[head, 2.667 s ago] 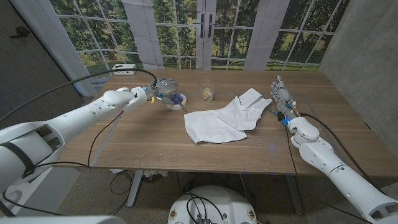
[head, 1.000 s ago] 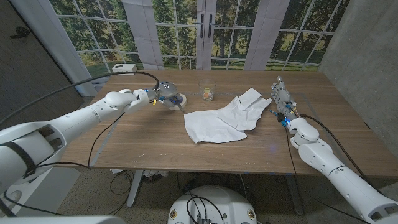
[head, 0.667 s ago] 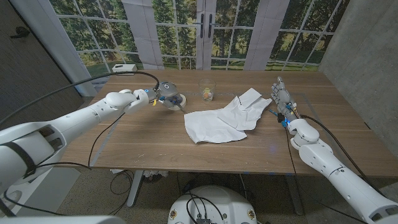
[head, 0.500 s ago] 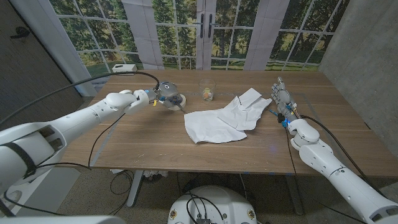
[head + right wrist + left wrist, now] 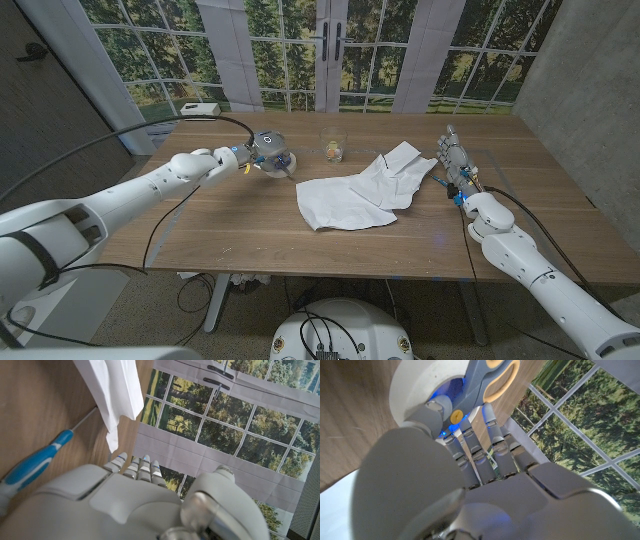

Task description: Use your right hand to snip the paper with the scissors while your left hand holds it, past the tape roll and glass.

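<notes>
White paper (image 5: 358, 190) is lying mid-counter (image 5: 220, 225) w/ your right robot hand (image 5: 456, 165) waiting beside it, fingers apart & holding nothing, while your left robot hand (image 5: 265, 152) is gripping the scissors (image 5: 482, 382) by the tape roll (image 5: 427, 385) — prob. hand-over coming next.

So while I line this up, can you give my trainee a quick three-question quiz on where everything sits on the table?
1. True or false: the scissors lie by the tape roll, at the left hand.
2. What lies on the table beside the right hand? A) blue-handled screwdriver B) pen C) spoon
3. Fill in: the glass stands just beyond the white ____.

Key: 1 true; 2 A; 3 paper.
</notes>
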{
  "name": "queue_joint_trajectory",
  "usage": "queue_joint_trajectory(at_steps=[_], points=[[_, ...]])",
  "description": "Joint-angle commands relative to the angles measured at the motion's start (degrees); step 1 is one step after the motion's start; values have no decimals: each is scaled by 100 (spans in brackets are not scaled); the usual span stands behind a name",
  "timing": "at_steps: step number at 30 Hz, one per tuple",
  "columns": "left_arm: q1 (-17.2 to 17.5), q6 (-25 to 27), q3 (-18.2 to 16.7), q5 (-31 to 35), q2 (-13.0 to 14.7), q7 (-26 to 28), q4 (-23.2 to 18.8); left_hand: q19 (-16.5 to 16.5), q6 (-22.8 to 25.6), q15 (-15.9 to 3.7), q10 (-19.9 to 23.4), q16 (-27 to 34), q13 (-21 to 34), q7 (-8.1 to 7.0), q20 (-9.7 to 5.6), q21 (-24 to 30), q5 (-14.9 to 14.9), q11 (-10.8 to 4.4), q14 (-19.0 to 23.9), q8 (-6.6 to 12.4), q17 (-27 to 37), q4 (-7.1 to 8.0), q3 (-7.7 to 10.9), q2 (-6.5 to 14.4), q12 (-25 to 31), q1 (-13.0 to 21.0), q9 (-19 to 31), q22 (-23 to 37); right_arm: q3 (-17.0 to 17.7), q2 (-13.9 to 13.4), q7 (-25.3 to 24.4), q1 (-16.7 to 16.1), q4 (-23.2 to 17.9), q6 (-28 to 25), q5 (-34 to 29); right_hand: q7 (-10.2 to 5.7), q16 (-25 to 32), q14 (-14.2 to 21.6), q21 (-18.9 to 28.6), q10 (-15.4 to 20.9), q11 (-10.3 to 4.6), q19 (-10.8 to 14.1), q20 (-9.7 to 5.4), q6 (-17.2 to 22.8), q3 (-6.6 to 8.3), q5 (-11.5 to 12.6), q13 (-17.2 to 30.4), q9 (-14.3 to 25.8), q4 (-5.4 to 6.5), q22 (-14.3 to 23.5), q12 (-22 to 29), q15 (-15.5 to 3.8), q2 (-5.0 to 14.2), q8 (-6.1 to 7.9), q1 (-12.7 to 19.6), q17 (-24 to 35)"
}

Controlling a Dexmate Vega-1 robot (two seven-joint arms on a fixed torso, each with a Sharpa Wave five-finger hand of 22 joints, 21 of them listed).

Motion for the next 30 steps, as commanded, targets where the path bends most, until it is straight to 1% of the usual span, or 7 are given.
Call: queue_joint_trajectory(at_steps=[1,5,7,11,23,26,30], points=[[26,26,-7,-124,-45,523,137,32,421,-1155,391,-97,1616,-113,-676,57,5,-319,693,251,178,28,-33,458,132,538,449,26,2,-11,-11,-23,-28,-27,9,-43,11,-27,-3,19,-49,23,23,15,-7,30,6,19,-50,18,-4,-22,-6,-10,69,13],[17,-24,-17,-188,-50,671,171,59,546,-1155,502,-127,1607,-103,-700,75,-8,-301,759,375,257,20,-22,412,126,555,506,24,11,-13,-25,-46,-47,-19,11,-62,14,-18,-2,19,-96,26,24,34,-2,30,6,19,-56,18,-5,-48,-1,-3,81,12],[23,-27,-36,-233,-53,735,176,63,618,-1155,560,-150,1541,-73,-701,78,-11,-293,771,431,292,23,-9,402,85,559,521,21,24,-22,-35,-69,-64,-15,14,-72,14,-16,-1,29,-130,29,24,36,-1,29,6,19,-59,18,-1,-50,1,-3,85,12],[21,-13,-37,-251,-55,791,186,87,706,-1156,634,-172,1518,-13,-720,89,-5,-282,796,494,335,15,9,374,76,572,532,19,47,-11,0,-86,-63,7,66,-88,17,-7,0,31,-141,34,20,50,1,28,6,19,-62,18,0,-66,3,1,90,12],[49,-6,-78,-373,-60,813,137,145,758,-1156,727,-191,1523,48,-747,119,14,-281,878,552,402,14,43,334,81,595,539,26,51,28,60,-69,-1,39,120,-99,18,2,8,63,-148,59,16,79,2,25,5,18,-64,17,11,-83,6,7,94,12],[73,-39,-133,-493,-70,814,107,182,858,-1154,793,-188,1518,95,-751,142,20,-283,928,527,435,13,56,317,86,605,409,36,53,37,83,-66,14,43,143,-106,17,2,9,84,-163,66,16,97,1,24,5,18,-64,17,18,-85,6,12,93,12],[101,-68,-191,-583,-64,825,37,233,962,-1155,892,-185,1486,88,-756,177,28,-278,986,517,471,4,67,282,78,623,292,52,56,49,104,-65,28,58,164,-107,22,18,11,90,-164,73,20,108,1,23,5,18,-65,17,20,-93,7,14,93,12]])
